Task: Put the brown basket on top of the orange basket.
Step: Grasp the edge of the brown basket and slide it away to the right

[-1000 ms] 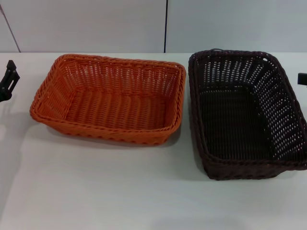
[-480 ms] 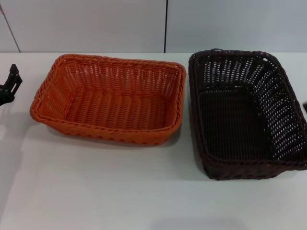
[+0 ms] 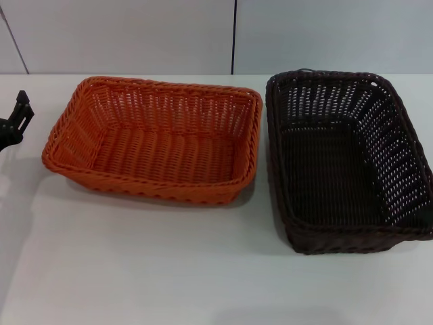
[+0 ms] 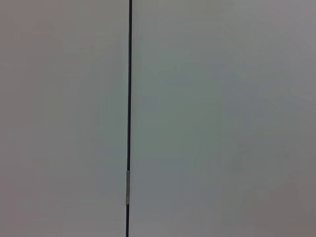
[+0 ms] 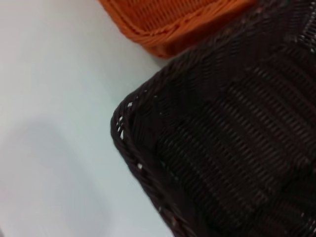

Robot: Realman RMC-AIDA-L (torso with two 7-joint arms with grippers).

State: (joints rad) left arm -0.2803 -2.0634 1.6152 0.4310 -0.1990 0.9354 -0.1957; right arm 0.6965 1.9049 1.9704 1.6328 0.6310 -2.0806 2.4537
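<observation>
Two woven baskets side by side on a white table [image 3: 135, 271], seen from the head camera. Brown basket [image 3: 345, 162] on the right, upright and empty, its long side running from near to far. Orange basket [image 3: 154, 139] on the left, also upright and empty, its long side running left to right. Narrow strip of bare table between the two, closest at the far corners; not touching as far as could be told. Nothing stacked; brown basket not yet on the orange one.

Left gripper [image 3: 15, 122] showed only as a small dark shape at the far left edge, left of the orange basket and apart from it, well away from the brown basket. Fingers open or together: could not tell. Right gripper out of sight in the head view, and no fingers shown in the right wrist view either.

Right wrist view looked close down on a rounded corner of the brown basket [image 5: 222, 148], with a corner of the orange basket [image 5: 173, 24] just beyond it and bare table [image 5: 49, 123] alongside.

Left wrist view showed only a pale wall panel [image 4: 222, 118] with a thin dark vertical seam [image 4: 129, 98].

Behind the table, a pale wall [image 3: 122, 34] with the same kind of seam.
</observation>
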